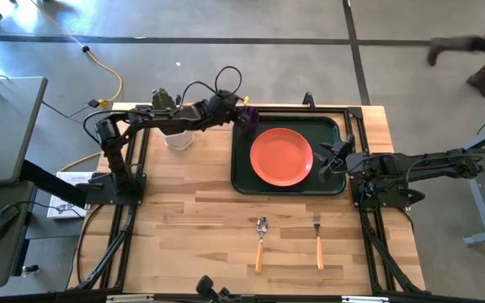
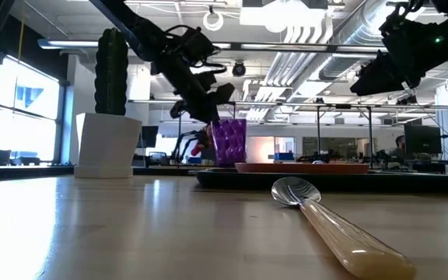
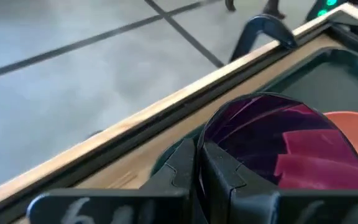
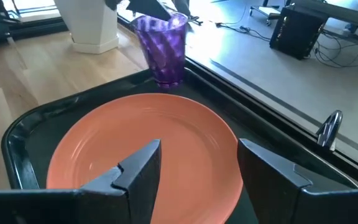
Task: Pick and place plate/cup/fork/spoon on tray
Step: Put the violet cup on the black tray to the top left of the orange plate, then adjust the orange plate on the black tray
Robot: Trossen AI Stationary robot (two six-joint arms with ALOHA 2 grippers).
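The purple cup (image 4: 163, 43) stands upright in the far left corner of the dark green tray (image 1: 335, 126), and my left gripper (image 1: 239, 113) is shut on its rim. The orange-red plate (image 1: 281, 156) lies flat in the tray's middle. My right gripper (image 1: 337, 158) is open and empty above the tray's right side, its fingers (image 4: 138, 168) pointing across the plate toward the cup. The spoon (image 1: 260, 240) and the fork (image 1: 317, 240) lie flat on the table near its front edge, handles toward the near edge. My left gripper pinches the cup's wall at the rim (image 3: 205, 135), on the side nearest the table's left edge, with one finger seemingly inside the cup and one outside. The fingers come slanting down from the left. The cup stays upright, its base (image 4: 169, 79) on the tray floor.
A white pot with a green cactus (image 1: 178, 135) stands left of the tray, under my left arm. A dark clamp (image 1: 308, 99) sits on the table's far edge. A person's legs (image 1: 478, 59) show on the floor at the far right.
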